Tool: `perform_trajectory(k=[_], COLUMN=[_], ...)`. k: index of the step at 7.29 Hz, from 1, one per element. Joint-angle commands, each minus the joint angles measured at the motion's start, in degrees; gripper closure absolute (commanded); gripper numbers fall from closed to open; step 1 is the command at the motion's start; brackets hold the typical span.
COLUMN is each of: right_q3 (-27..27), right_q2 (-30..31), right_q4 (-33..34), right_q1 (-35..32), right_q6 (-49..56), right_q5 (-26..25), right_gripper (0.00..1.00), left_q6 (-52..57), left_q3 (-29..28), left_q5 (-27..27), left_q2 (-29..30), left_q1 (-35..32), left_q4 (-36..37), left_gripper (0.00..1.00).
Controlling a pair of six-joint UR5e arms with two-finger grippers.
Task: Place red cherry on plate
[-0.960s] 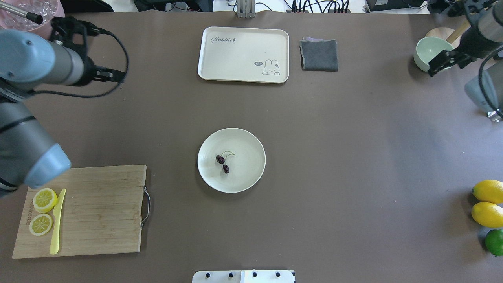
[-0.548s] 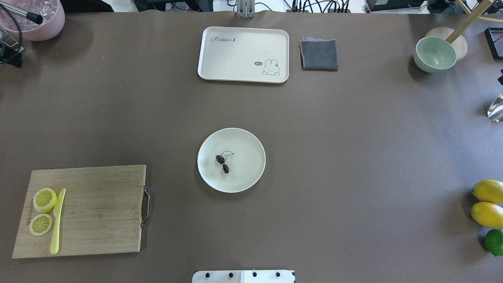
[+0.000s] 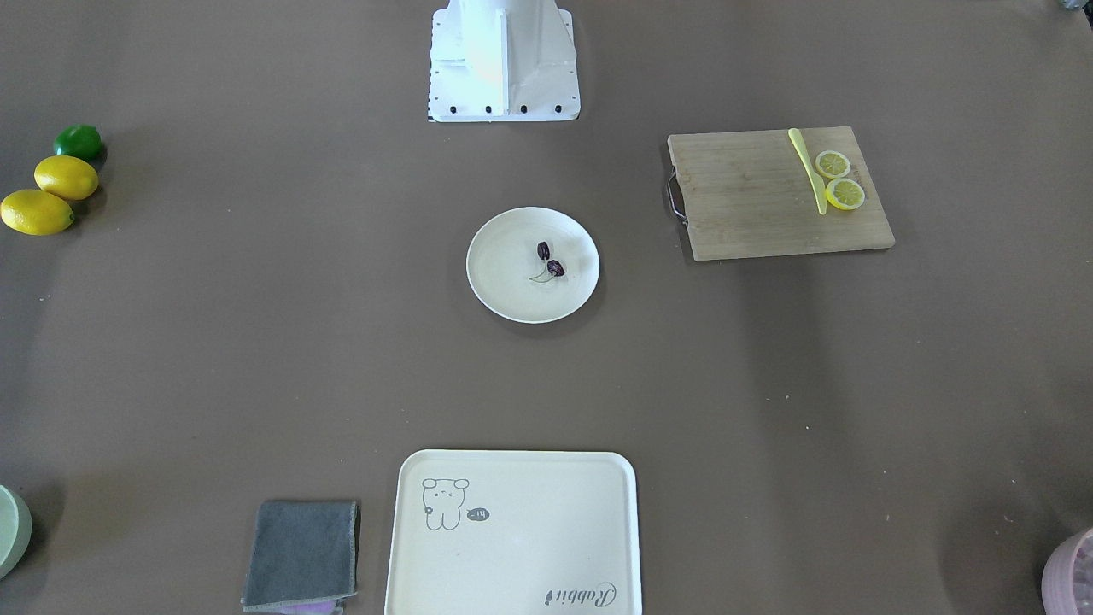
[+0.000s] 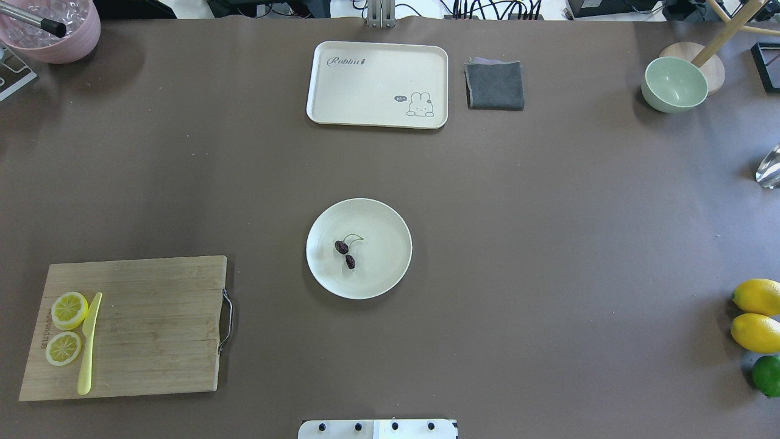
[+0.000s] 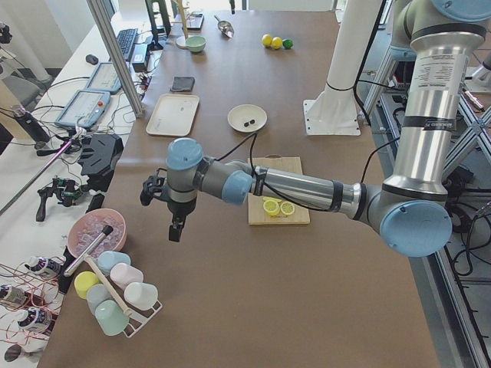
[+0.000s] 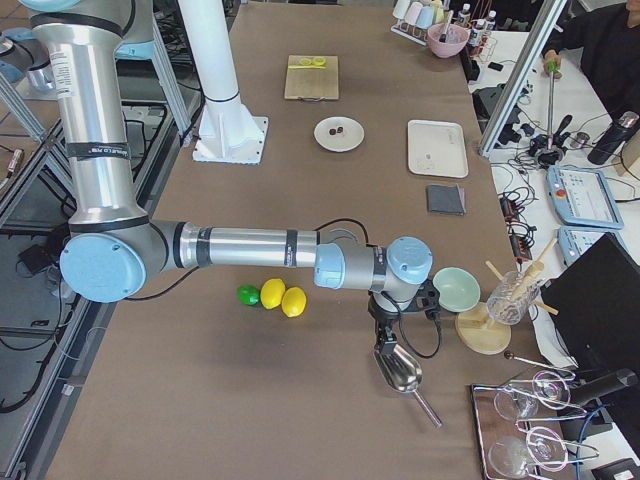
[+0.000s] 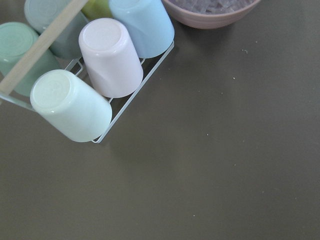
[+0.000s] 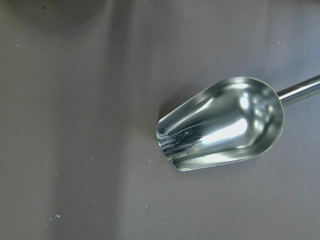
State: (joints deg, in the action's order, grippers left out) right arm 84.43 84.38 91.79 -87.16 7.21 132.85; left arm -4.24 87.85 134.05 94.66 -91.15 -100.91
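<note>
The red cherry (image 4: 345, 253), a dark stemmed pair, lies left of centre inside the round cream plate (image 4: 384, 244) in the middle of the table, and shows in the front view as cherry (image 3: 549, 260) on plate (image 3: 504, 273). Neither arm appears in the overhead or front views. In the left side view my left gripper (image 5: 175, 230) hangs over the table end near the cup rack. My right gripper (image 6: 383, 340) hovers above a metal scoop in the right side view. Both are open.
A wooden board (image 4: 152, 329) carries two lemon slices (image 4: 68, 310) and a yellow knife. A cream tray (image 4: 378, 84) and grey cloth (image 4: 495, 85) lie at the far edge. Also here: green bowl (image 4: 673, 83), lemons (image 4: 755, 314), metal scoop (image 8: 222, 127), cup rack (image 7: 90, 75).
Both arms have pulled outward and left the overhead view, the left one to the left end, the right one to the right end. The cherry and plate have not moved.
</note>
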Motion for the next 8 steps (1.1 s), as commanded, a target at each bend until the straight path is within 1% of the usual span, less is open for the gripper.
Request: perform_trajectory(k=[1,3,8], right_q3=[0.0,0.6,0.9], right_q2=[-0.1,-0.4,-0.3], right_q4=[0.0,-0.3,-0.4], right_q1=[-0.2,-0.2,-0.2], right_q6=[-0.4,-2.4,-2.4], right_q5=[0.0,0.1,0.1], right_gripper=[0.00,0.00,0.00], left_q6=[0.8,0.6,0.6], left_q3=[-0.6,-0.6,-0.8], left_q5=[0.9,0.9,0.8], left_q2=[0.5,0.8,0.7], left_q1=[-0.6,-0.6,-0.6], left_q4=[0.4,0.4,0.0], left_gripper=[0.02,0.02,0.02])
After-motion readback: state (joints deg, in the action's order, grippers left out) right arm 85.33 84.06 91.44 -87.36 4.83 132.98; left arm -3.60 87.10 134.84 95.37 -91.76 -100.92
